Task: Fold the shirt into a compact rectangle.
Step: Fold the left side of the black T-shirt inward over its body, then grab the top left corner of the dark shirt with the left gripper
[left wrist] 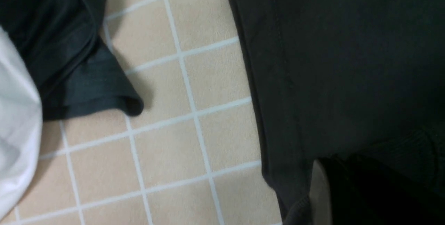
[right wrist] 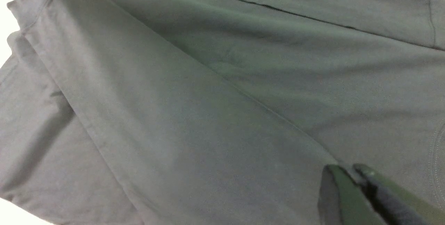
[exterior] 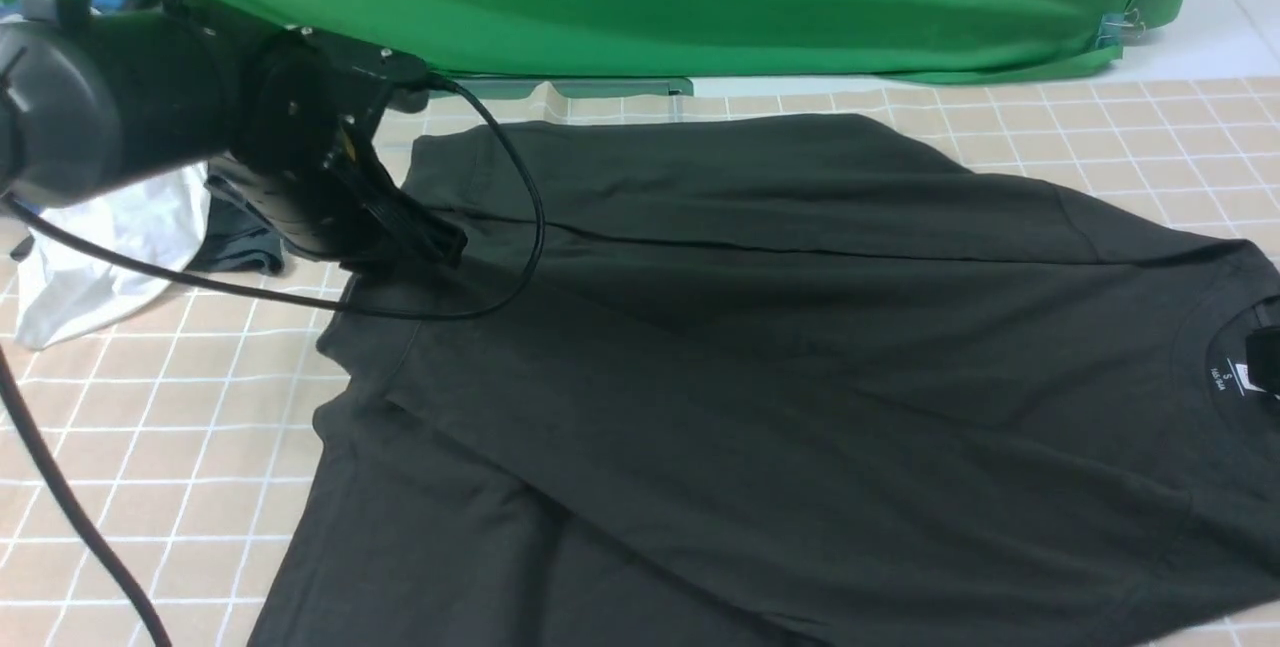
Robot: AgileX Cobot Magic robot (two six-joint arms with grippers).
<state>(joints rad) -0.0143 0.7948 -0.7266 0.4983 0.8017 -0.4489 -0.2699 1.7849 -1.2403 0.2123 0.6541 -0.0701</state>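
Black shirt [exterior: 760, 367] lies spread across the checked bench [exterior: 160, 447], collar to the robot's right and hem to its left, its far side turned in along a lengthwise crease. The right fingers [right wrist: 332, 190] are pressed together, but I cannot tell whether they pinch any cloth. The left fingers [exterior: 425, 232] sit at the far hem corner and grip it. Lengthwise folding looks to be in hand. Next, the near side needs carrying over evenly, both ends together, clear of the white garment [exterior: 90, 267] and dark grey garment [exterior: 240, 242] near the hem.
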